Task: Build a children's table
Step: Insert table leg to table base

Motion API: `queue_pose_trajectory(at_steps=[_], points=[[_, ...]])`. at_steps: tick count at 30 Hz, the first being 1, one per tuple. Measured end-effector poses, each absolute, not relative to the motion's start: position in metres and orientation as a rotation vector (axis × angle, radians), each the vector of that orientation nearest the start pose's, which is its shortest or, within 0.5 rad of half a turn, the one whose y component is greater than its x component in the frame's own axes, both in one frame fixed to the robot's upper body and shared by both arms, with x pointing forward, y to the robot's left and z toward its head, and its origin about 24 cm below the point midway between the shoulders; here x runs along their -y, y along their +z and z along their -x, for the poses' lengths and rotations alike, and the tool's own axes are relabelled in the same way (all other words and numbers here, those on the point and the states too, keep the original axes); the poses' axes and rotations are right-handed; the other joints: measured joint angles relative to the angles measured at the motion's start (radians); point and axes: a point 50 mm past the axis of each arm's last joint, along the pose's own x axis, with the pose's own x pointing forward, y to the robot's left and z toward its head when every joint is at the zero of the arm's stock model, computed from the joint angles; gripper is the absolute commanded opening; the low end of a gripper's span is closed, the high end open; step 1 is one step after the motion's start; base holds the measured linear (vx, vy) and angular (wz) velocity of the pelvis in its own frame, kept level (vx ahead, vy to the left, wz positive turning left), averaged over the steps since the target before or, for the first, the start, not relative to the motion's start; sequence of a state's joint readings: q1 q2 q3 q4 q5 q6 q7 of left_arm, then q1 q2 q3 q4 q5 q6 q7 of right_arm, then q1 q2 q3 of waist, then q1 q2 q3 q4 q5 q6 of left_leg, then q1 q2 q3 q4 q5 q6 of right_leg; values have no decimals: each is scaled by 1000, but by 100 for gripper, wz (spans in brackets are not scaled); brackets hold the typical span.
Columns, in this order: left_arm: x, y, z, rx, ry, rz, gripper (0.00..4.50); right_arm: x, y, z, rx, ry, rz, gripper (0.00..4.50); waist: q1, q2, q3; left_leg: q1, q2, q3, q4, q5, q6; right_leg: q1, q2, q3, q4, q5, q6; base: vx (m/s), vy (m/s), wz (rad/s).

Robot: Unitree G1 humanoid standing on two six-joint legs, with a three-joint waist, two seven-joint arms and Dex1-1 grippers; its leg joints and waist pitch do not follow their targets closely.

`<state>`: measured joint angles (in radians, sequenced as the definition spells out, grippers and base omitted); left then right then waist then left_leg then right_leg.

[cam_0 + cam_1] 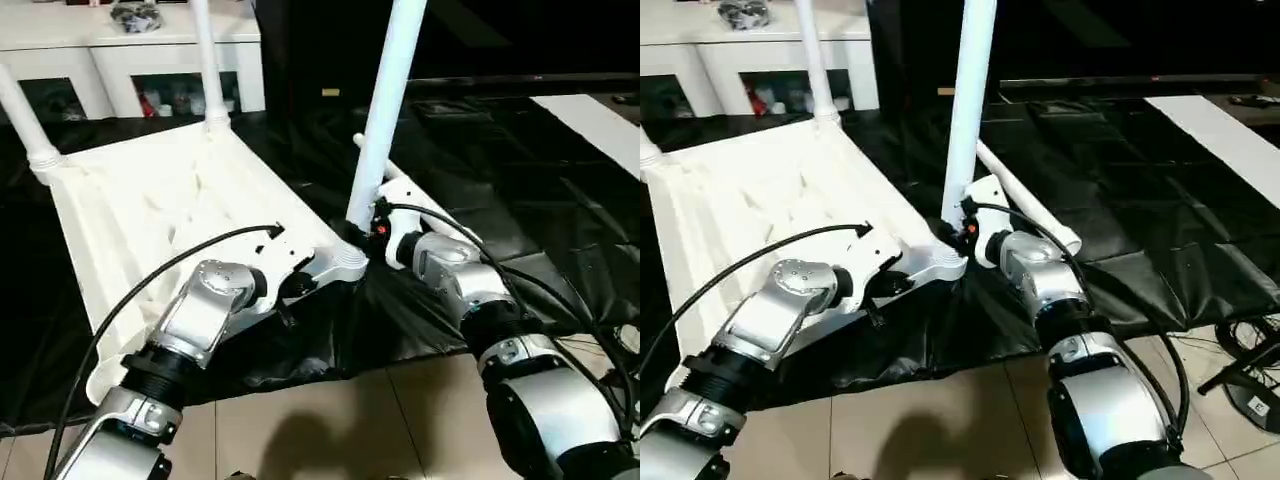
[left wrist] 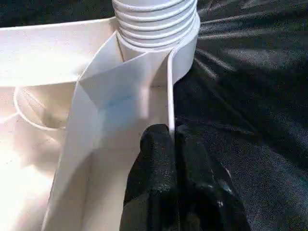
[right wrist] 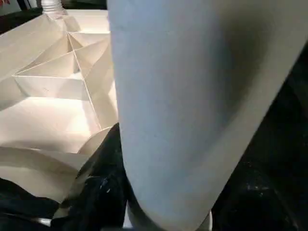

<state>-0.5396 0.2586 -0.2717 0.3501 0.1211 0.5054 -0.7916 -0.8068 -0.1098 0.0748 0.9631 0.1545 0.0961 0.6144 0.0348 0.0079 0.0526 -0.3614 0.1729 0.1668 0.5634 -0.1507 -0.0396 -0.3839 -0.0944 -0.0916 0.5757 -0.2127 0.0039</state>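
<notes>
Only my left claw grips the upturned table on the black floor sheet (image 1: 520,200).
My left claw (image 2: 171,139) pinches the tabletop (image 1: 150,200) rim beside its corner socket (image 1: 352,262); my right claw (image 1: 378,228) clasps an upright leg (image 1: 385,110) near that socket, not yet in it.

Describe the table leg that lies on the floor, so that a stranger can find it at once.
Find the upturned white tabletop on the black sheet. Just past its near right corner, behind the right gripper, a white tube leg lies flat on the sheet. Two other legs stand upright in corner sockets and the right gripper holds the third; this one lies loose.
</notes>
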Motion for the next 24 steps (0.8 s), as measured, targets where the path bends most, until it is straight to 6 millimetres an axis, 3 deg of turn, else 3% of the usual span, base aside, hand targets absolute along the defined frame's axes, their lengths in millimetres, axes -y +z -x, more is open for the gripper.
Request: queue_pose_trajectory(at_steps=[5, 10, 14, 20, 24], points=[[-108, 54, -320, -515, -947, -378, 0, 99, 50, -364, -328, 746, -32, 301, 10, 4, 5, -4, 0, 3, 0, 0, 0, -4, 0, 2, 0, 9, -15, 0, 0, 0], [-107, 58, -320, -494, -983, -373, 0, 105, 42, -360, -355, 770, -51, 335, 29, 4, 5, -11, 0, 5, -3, -1, -1, -11, 0, 2, 1, 33, -34, 0, 0, 0], [-109, 62, -320, -468, -1018, -390, 0, 111, 44, -359, -326, 816, -38, 369, 51, 4, 5, -21, 4, 6, -4, -1, -3, -21, 2, 1, 3, 53, -29, 0, 0, 0], [-109, 64, -318, -431, -1109, -410, 0, 126, 44, -351, -297, 903, -16, 369, 82, 7, 7, -26, 13, 8, -5, -3, -5, -24, 5, -7, 3, 51, -26, 0, 0, 0], [-113, 63, -316, -423, -1175, -417, 0, 134, 40, -343, -310, 968, 4, 369, 93, 12, 9, -28, 15, 12, 1, -3, -6, -24, 4, -6, 4, 51, -26, 0, 0, 0]])
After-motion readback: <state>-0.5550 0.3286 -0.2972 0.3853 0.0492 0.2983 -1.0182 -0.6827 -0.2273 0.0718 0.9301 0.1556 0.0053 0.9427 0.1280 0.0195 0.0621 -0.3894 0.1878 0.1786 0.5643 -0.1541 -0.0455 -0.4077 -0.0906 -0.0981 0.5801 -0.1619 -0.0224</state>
